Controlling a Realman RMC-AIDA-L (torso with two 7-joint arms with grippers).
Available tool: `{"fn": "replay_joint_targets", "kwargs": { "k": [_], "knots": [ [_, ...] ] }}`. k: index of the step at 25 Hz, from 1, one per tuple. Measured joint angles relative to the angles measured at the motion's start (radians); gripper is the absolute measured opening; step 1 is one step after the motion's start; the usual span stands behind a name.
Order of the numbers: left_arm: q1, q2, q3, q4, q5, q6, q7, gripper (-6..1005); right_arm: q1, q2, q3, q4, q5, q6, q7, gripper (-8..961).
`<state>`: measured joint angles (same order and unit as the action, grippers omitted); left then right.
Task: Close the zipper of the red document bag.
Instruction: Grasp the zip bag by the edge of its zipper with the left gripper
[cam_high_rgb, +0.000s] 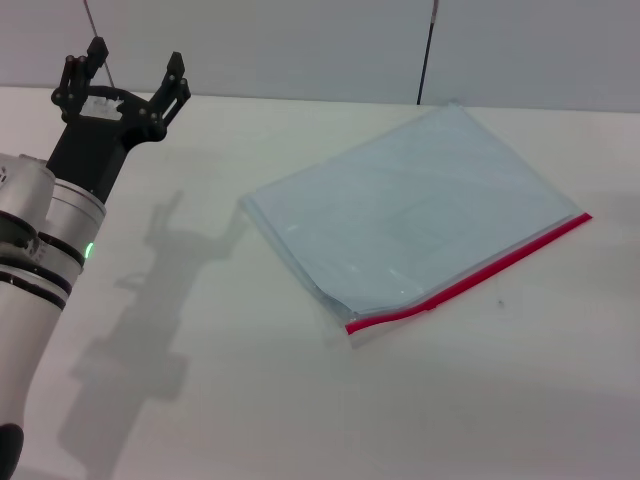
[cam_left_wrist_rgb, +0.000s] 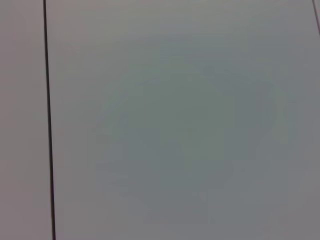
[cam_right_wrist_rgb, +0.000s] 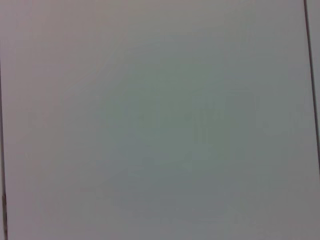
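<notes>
The red document bag lies flat on the white table, right of centre. Its zipper runs along the near edge, long axis going from about 8 o'clock up to 2 o'clock. The left gripper hangs at far left, well apart, fingers spread wide, holding nothing.

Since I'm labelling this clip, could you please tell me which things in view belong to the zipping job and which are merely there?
Part of the job:
- red document bag, flat on the table
- zipper along its near edge
- left gripper, open, raised well left of the bag

Merely there:
- white table
- wall panels behind
</notes>
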<state>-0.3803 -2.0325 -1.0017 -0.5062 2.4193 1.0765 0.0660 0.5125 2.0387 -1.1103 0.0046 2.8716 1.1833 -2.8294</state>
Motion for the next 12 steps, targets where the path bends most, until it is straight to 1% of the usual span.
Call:
{"fn": "replay_joint_targets", "kwargs": {
  "k": [12],
  "knots": [
    [0.0, 0.0, 0.0, 0.0, -0.002, -0.003, 0.0, 904, 0.002, 0.0, 0.005, 0.0, 0.0, -0.005, 0.001, 797]
  ]
}}
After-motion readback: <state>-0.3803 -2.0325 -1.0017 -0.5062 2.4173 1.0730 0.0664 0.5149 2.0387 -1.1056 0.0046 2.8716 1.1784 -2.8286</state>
